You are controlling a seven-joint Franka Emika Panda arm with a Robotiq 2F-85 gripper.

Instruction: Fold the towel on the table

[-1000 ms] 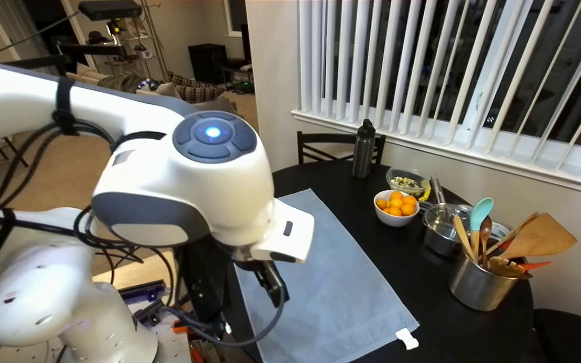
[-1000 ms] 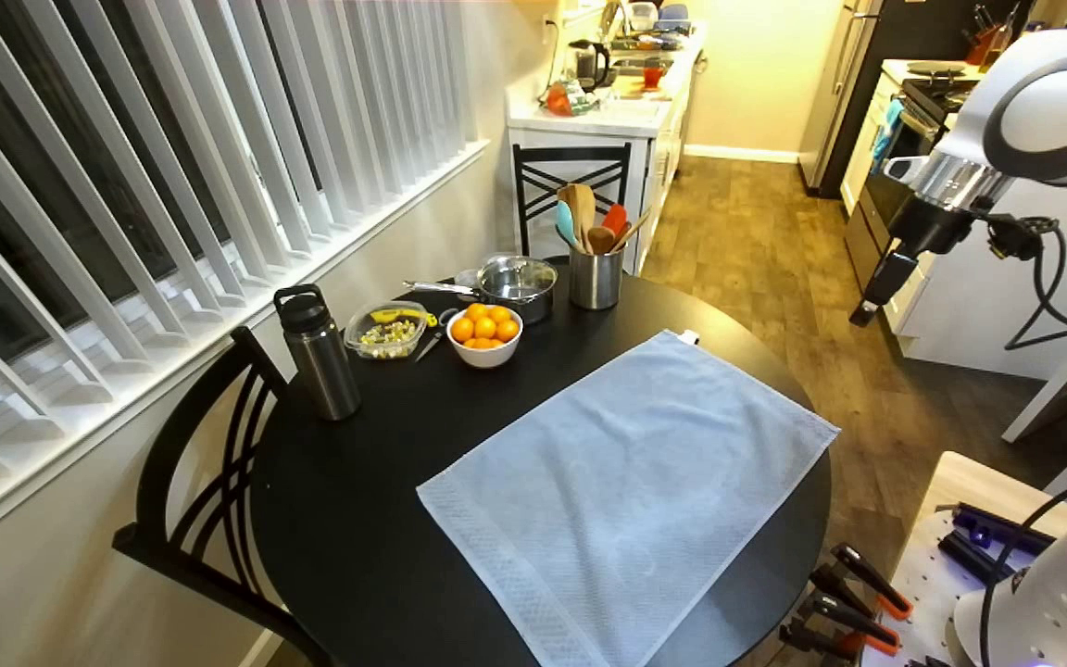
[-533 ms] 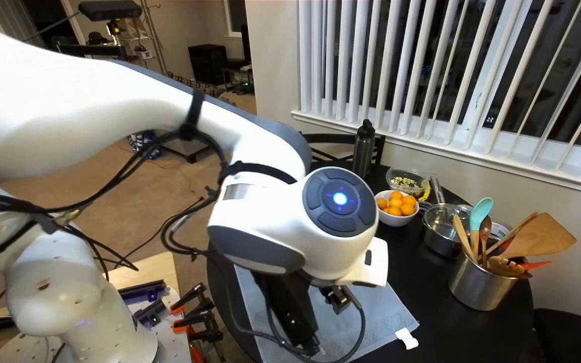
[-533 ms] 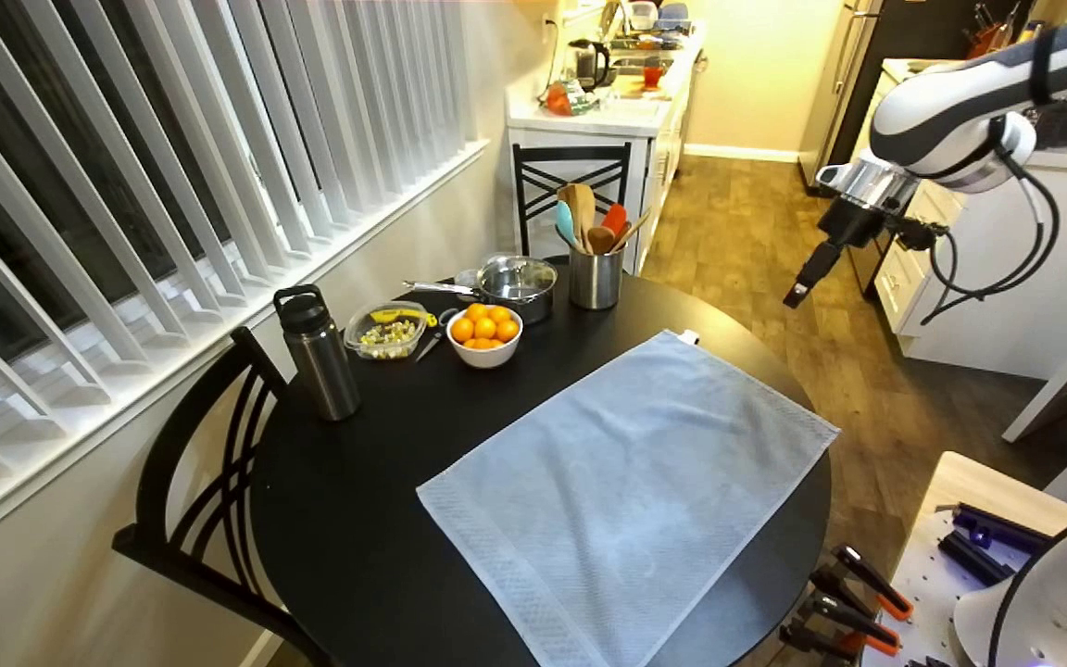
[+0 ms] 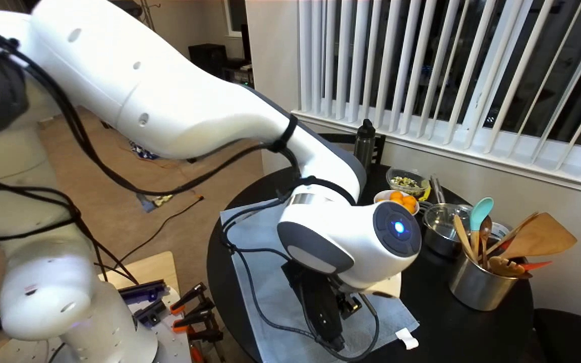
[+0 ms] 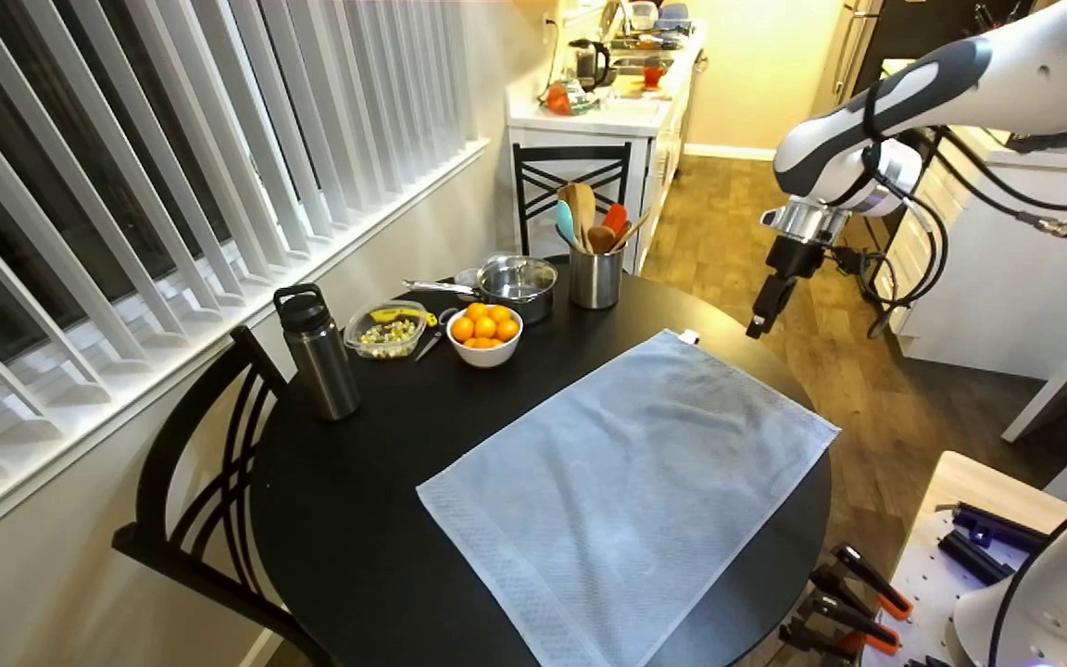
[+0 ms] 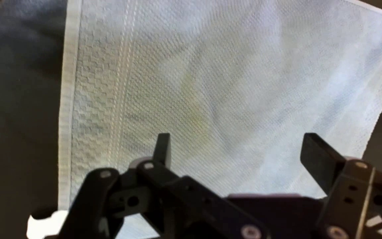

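Zero folds show: the towel lies spread on the table, all folding ahead; my gripper gapes wide, holding nothing.

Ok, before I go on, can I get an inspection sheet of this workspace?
Surface: round black table, partly covered by the towel.
Job's things: towel unfolded, slightly rippled, one corner reaching the table's rim; white tag sticking out at another.
Clutter: bottle, food container, bowl of oranges, pot and utensil holder, all apart from the towel.
End effector: open above the towel, holding nothing.
Cables: black cables loop along the arm; contact with the towel unclear.
Surroundings: window blinds, chairs, kitchen counter; people: nothing seen.
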